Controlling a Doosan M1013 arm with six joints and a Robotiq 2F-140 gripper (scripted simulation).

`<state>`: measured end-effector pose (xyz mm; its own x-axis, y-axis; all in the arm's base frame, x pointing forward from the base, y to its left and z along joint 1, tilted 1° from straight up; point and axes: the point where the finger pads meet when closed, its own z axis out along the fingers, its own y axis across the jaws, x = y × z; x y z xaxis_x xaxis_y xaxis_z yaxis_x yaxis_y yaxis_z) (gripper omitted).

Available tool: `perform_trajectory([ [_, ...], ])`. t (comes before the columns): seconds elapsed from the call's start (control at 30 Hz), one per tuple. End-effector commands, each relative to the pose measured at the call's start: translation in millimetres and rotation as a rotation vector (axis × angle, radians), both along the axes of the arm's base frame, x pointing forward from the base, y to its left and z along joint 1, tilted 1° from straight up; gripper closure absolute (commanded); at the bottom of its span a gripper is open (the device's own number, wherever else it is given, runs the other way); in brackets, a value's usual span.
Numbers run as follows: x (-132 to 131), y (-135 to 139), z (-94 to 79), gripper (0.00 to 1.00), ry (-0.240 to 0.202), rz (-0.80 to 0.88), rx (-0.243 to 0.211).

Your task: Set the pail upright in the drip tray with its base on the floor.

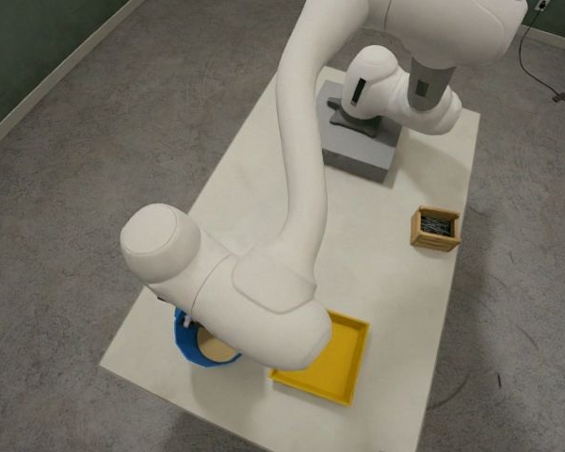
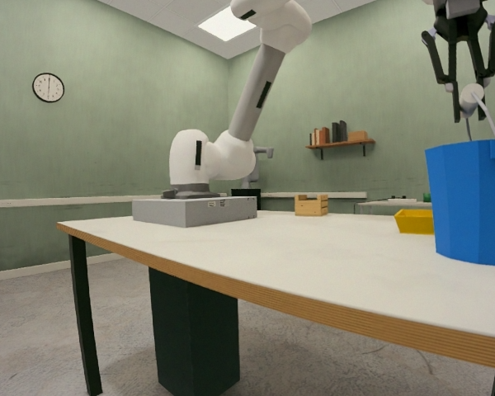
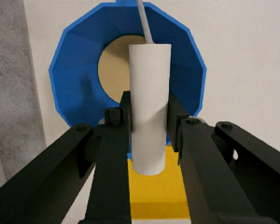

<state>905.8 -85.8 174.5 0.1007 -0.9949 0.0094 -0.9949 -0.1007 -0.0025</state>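
The blue pail (image 2: 473,200) (image 1: 215,348) stands upright on the white table near its front edge, with a tan floor inside. Its wire bail stands up and carries a white cylindrical handle grip (image 3: 148,119). My gripper (image 3: 147,104) is right above the pail and is shut on that white grip; it also shows in the side view (image 2: 469,104). The yellow drip tray (image 1: 329,360) lies on the table beside the pail, partly hidden by my arm, and it also shows below the grip in the wrist view (image 3: 158,196).
A small wooden crate (image 1: 435,228) holding dark metal parts sits at the table's right side. The grey base block (image 1: 358,134) of my arm stands at the far end. The table's edge runs close beside the pail.
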Motion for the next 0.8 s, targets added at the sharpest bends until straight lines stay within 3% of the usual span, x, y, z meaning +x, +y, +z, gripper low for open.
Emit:
perform_trajectory([
  [0.0, -2, -5, -6.0, 0.90, 0.006, -0.006, -0.004],
  [0.77, -1, -5, 4.1, 0.90, 0.004, -0.006, -0.005],
])
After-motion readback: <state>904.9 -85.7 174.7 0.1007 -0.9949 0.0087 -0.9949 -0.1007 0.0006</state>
